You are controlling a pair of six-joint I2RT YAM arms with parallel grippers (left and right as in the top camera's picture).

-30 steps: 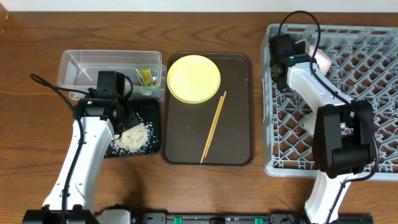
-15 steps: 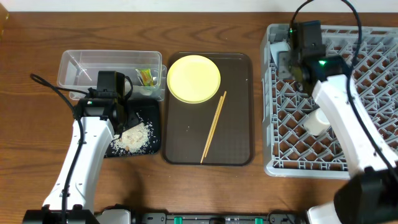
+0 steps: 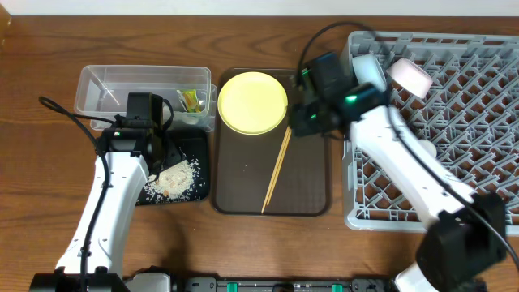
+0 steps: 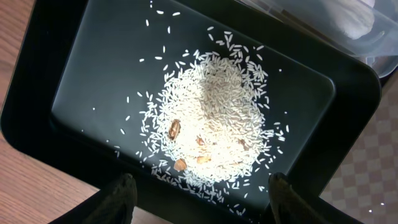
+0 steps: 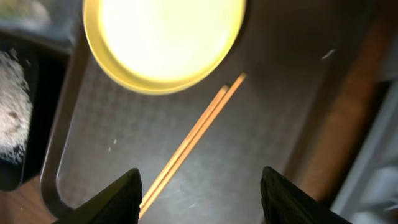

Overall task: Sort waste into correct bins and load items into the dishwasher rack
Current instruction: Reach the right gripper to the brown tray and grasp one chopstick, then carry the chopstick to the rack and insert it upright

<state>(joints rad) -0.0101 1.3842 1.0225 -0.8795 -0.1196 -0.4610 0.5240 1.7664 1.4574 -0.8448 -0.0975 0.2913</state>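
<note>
The yellow plate (image 3: 252,101) and the wooden chopsticks (image 3: 277,166) lie on the brown tray. My right gripper (image 3: 304,120) hovers open and empty over the chopsticks' upper end, beside the plate's right rim. The right wrist view shows the plate (image 5: 165,37) and the chopsticks (image 5: 193,140) ahead of the open fingers (image 5: 202,199). My left gripper (image 4: 199,199) is open above the black tray (image 4: 93,74), which holds a rice pile (image 4: 211,118). The yellow-green wrapper (image 3: 191,100) lies in the clear box (image 3: 105,85). A light blue bowl (image 3: 369,71) and a pale pink bowl (image 3: 409,75) stand in the grey rack (image 3: 470,122).
The brown tray (image 3: 312,195) sits between the black tray (image 3: 199,146) and the rack. A pale cup (image 3: 427,150) shows in the rack, partly hidden by the right arm. The left arm's cable trails over the wooden table (image 3: 49,162).
My right arm has swung left from the rack's back corner to above the brown tray. The two bowls now show in the rack. The left arm has not moved.
</note>
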